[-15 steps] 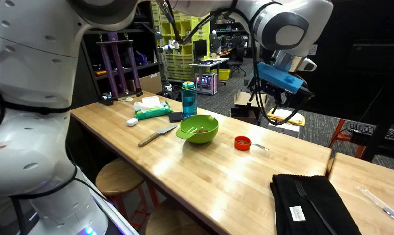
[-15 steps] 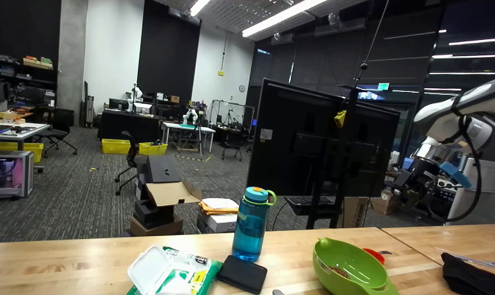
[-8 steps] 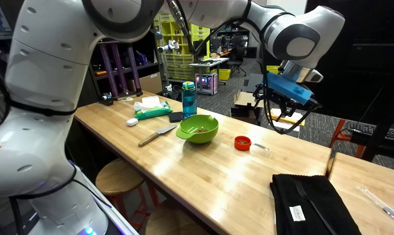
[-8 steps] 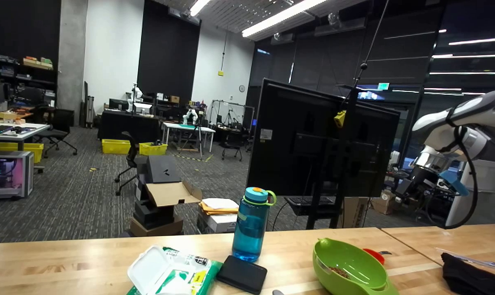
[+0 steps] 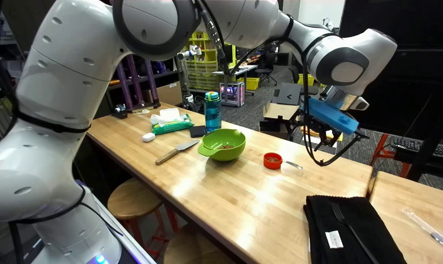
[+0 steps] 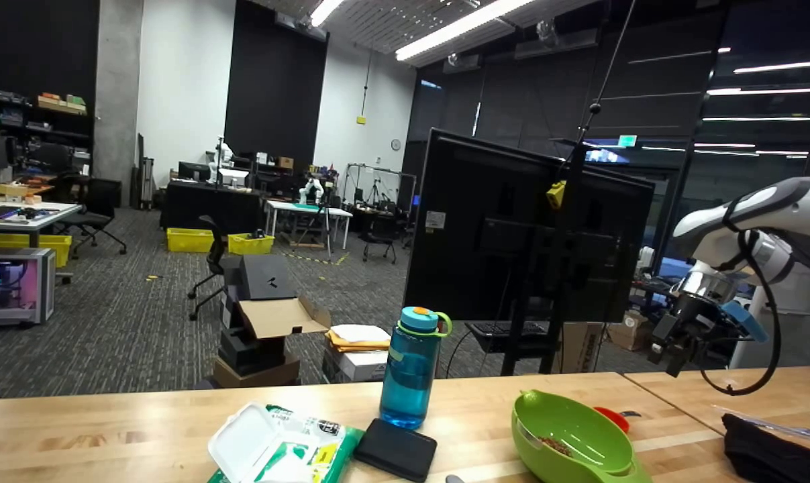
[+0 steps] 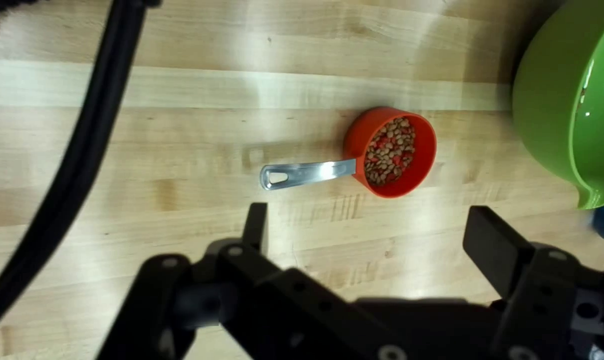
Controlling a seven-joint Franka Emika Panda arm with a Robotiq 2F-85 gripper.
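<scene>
Two black fingers [image 7: 497,250] of the gripper [image 7: 369,222] stand spread wide above the wooden table [image 7: 181,210]. Near and below them, upright on that table, sits the red measuring cup [image 7: 424,155], holding small brown and red pellets [image 7: 389,152], its metal handle [image 7: 307,173] pointing away from the green bowl [image 7: 547,105]. Farther off are a blue bottle [image 5: 213,115] and a green wipes pack [image 5: 174,126].
</scene>
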